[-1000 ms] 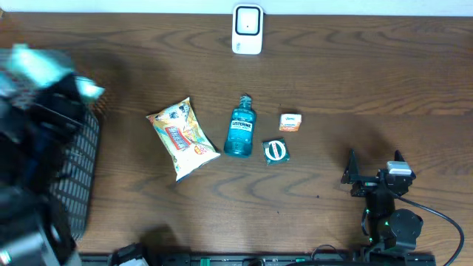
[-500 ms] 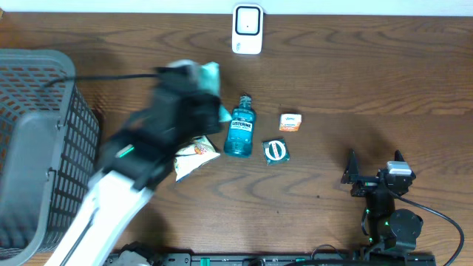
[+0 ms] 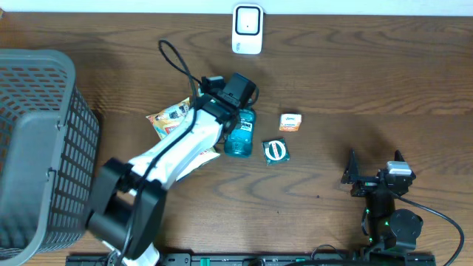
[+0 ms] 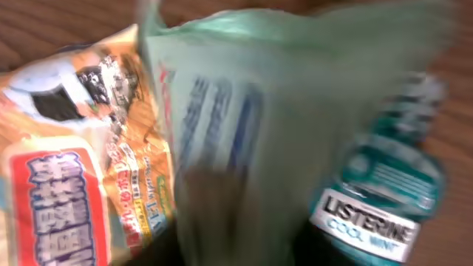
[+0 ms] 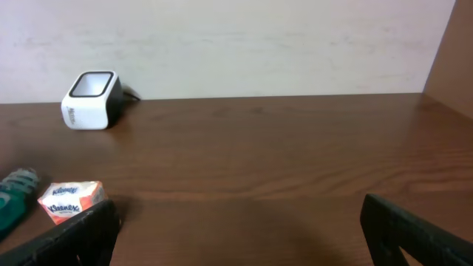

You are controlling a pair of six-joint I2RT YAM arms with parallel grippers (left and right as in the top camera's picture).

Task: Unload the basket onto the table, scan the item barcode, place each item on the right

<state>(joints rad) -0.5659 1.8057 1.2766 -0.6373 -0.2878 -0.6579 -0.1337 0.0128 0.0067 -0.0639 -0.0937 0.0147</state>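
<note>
Green packet point(image 4: 295, 89) blurred at left pincer point(image 3: 235, 92), hold cannot be made out; right pincer point(image 5: 236, 222) spread wide, empty; scan judged pending.

Left arm point(image 3: 174, 151), middle left of the frame — a white tube link between bulky black joints, a looping black cable point(image 3: 176, 60) at its head. Right arm point(image 3: 380, 193), lower right — black, with a pale grey block point(image 3: 398, 169), green lights point(image 3: 385, 223) and a thin black lead point(image 3: 443, 220); the right hand point(image 5: 236, 229) has flat black fingers point(image 5: 77, 236).
</note>
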